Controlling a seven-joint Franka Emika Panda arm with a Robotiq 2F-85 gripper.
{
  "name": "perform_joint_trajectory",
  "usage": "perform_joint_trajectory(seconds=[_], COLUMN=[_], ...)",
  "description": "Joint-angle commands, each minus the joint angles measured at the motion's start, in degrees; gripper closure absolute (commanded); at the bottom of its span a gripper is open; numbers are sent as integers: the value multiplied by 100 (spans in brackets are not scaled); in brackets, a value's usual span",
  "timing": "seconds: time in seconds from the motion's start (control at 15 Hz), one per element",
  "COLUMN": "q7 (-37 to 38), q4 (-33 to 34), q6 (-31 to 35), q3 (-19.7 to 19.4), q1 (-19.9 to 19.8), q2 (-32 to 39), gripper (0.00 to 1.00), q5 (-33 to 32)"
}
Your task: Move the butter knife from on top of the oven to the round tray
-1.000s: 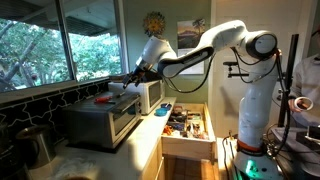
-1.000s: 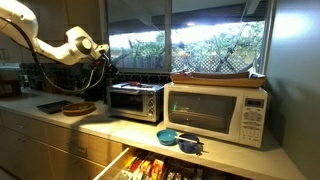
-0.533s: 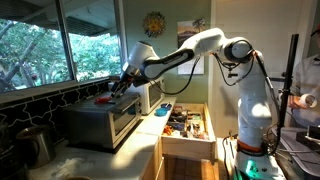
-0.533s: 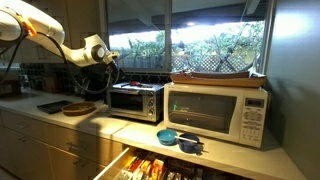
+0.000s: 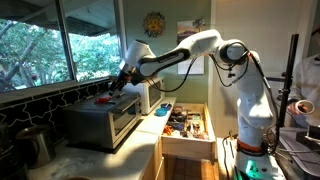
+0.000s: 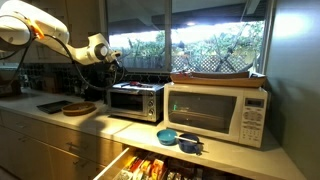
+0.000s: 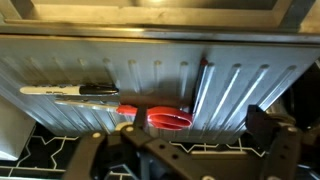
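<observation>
The pair of scissors [image 7: 160,116] lies on the ribbed top of the steel toaster oven [image 7: 240,80], red handle toward the middle and pale blade pointing left. In an exterior view it shows as a red spot [image 5: 103,99] on the oven [image 5: 105,122]. My gripper [image 7: 195,128] is open and hovers just above the oven top, its fingers either side of the red handle without touching it. It also shows in both exterior views [image 5: 121,87] [image 6: 106,62]. The round tray [image 6: 78,108] sits on the counter beside the oven [image 6: 135,100].
A black-and-white marker [image 7: 70,90] lies on the oven top next to the scissors. A pale microwave [image 6: 215,112] with a brown top stands beside the oven. Blue bowls [image 6: 178,139] sit near the open drawer [image 5: 187,128]. A window is behind the oven.
The arm is still over the oven, with the gripper close to its top. In the last second it has moved sideways and a little down.
</observation>
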Motion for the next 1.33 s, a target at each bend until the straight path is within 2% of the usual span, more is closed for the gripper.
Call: perform_joint_trajectory(seconds=[0.0, 0.13, 0.2, 0.4, 0.53, 0.6, 0.8, 0.87, 1.07, 1.2, 1.27], q7=[187, 210, 198, 204, 214, 223, 222, 221, 221, 229, 218], q4=[50, 74, 88, 109, 122, 126, 135, 134, 134, 119, 112], q6=[133, 82, 79, 101, 114, 130, 168, 179, 225, 242, 237], q3=[-230, -276, -288, -329, -342, -347, -346, -346, -347, -354, -349], q1=[238, 285, 301, 355, 378, 388, 408, 412, 417, 418, 413], q2=[187, 260, 295, 388, 434, 454, 504, 514, 522, 515, 511], gripper=[3, 14, 16, 41, 46, 43, 46, 49, 83, 98, 100], q5=[13, 48, 83, 120, 134, 135, 181, 204, 287, 346, 401])
